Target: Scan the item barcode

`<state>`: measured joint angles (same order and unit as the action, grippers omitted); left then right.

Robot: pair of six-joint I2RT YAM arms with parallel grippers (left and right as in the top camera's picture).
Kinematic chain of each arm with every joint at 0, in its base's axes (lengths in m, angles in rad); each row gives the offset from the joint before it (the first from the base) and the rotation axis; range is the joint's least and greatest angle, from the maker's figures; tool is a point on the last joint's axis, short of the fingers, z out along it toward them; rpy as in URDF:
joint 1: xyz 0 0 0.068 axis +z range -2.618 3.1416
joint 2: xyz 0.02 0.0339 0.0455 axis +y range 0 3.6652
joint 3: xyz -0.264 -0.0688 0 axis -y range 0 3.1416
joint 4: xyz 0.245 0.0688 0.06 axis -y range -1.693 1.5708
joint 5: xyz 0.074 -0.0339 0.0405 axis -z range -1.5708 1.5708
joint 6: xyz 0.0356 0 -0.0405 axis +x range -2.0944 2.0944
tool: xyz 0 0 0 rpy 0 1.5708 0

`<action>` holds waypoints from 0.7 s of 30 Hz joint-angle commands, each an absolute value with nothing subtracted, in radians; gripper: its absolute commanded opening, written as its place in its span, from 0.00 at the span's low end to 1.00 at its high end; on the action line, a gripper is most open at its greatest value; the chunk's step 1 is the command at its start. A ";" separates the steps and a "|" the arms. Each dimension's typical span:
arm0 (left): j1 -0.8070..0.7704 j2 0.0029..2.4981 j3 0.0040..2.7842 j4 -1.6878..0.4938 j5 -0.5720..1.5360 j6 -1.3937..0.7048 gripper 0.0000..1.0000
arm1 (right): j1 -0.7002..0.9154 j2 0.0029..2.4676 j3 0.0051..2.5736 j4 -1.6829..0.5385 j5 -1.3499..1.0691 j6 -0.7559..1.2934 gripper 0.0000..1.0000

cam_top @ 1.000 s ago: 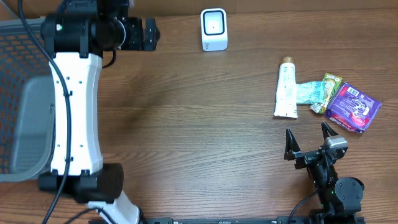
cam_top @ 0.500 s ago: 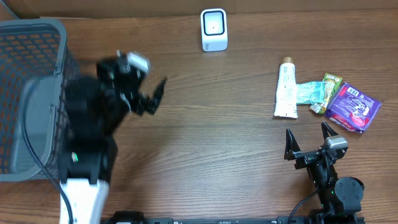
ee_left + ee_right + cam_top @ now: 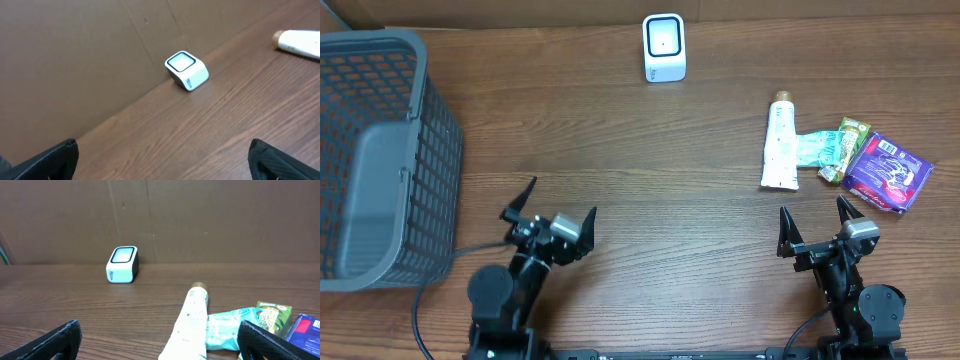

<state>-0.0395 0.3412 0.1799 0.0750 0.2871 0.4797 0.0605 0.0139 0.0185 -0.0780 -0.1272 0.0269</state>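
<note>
left gripper (image 3: 563, 197) and right gripper (image 3: 812, 206) both spread wide.

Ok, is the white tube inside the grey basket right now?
No, the white tube lies on the table beside the mint-green packet, well away from the grey basket.

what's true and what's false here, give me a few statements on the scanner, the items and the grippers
The white barcode scanner stands near the far edge of the table. True.
The right gripper holds the white tube. False: it is open and empty; the tube lies on the table.
The grey mesh basket sits on the left side. True.
The purple packet lies in the basket. False: it lies on the table, right of the tube.
The left gripper is shut. False: it is open, holding nothing.
</note>
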 commanded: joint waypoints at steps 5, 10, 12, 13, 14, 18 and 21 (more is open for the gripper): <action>-0.043 0.151 0.043 0.058 0.251 0.546 1.00 | 0.062 0.003 0.008 -0.072 -0.133 0.033 1.00; -0.043 0.072 0.005 -0.026 0.252 0.635 1.00 | 0.062 0.003 0.008 -0.073 -0.133 0.033 1.00; -0.043 0.043 0.005 -0.056 0.248 0.644 0.99 | 0.062 0.003 0.008 -0.072 -0.133 0.033 1.00; -0.043 0.030 0.005 -0.054 0.248 0.644 0.99 | 0.062 0.003 0.008 -0.072 -0.133 0.033 1.00; -0.043 0.016 0.005 -0.055 0.248 0.643 1.00 | 0.062 0.003 0.008 -0.073 -0.133 0.033 1.00; -0.043 0.003 0.005 -0.052 0.253 0.644 1.00 | 0.062 0.003 0.008 -0.072 -0.133 0.033 1.00; -0.043 0.003 0.005 -0.052 0.252 0.644 1.00 | 0.062 0.003 0.008 -0.073 -0.133 0.033 1.00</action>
<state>-0.0395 0.0154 0.0097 -0.0536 0.2573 0.6243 0.0605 0.0139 0.0185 -0.0780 -0.1276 0.0269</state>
